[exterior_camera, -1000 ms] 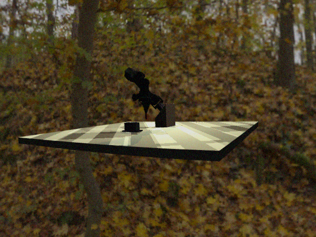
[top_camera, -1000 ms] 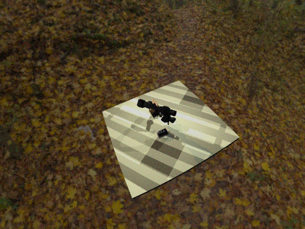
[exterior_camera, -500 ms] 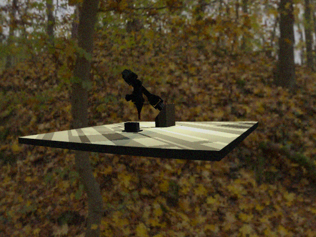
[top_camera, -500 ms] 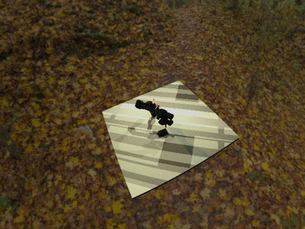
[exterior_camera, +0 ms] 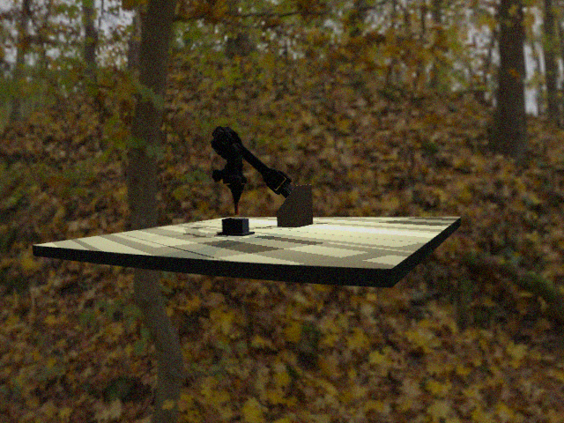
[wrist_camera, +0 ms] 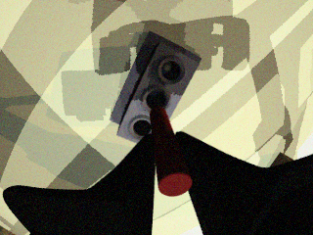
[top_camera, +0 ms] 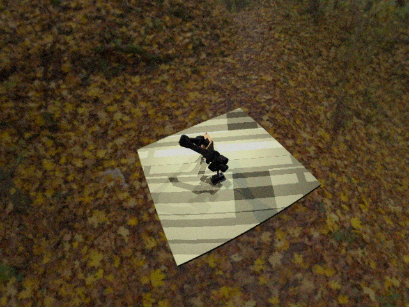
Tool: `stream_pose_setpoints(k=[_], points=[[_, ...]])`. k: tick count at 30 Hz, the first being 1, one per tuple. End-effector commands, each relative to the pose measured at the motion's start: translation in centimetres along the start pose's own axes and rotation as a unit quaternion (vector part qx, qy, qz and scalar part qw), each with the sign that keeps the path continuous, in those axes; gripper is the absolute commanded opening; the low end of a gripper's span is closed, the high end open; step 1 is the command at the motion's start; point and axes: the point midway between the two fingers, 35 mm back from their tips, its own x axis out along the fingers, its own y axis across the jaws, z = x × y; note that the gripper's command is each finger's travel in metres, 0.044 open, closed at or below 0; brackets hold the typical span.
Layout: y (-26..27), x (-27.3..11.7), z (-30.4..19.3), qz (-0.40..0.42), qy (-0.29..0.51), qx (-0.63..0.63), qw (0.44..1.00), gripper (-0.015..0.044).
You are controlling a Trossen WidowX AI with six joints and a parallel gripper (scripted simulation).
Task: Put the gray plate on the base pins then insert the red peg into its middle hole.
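Note:
My gripper [top_camera: 218, 172] [exterior_camera: 236, 200] [wrist_camera: 163, 139] is shut on the red peg [exterior_camera: 236, 211] [wrist_camera: 168, 153], which points down with its red end toward the wrist camera. The gray plate [wrist_camera: 177, 88] [exterior_camera: 230, 226] lies flat on the base [wrist_camera: 130, 90], with a dark round pin top in each outer hole. In the wrist view the peg's lower end overlaps the plate's middle hole. In the exterior view the peg stands just above the block; whether its tip touches or has entered the hole cannot be told. In the top view block and gripper are small and dark.
The block stands on a striped table top [top_camera: 204, 236] [exterior_camera: 318, 253] crossed by arm shadows. The arm's brown wedge-shaped mount [exterior_camera: 298, 209] stands behind and to the right of the block in the exterior view. The table's edges drop off on all sides.

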Motion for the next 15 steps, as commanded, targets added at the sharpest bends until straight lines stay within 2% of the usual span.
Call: stream_pose_setpoints(k=[1,15], points=[[-0.16,0.01,0.75,-0.002,-0.004,-0.002,1.0,0.0],[0.14,0.02,0.77,-0.002,-0.004,-0.002,1.0,0.0]])
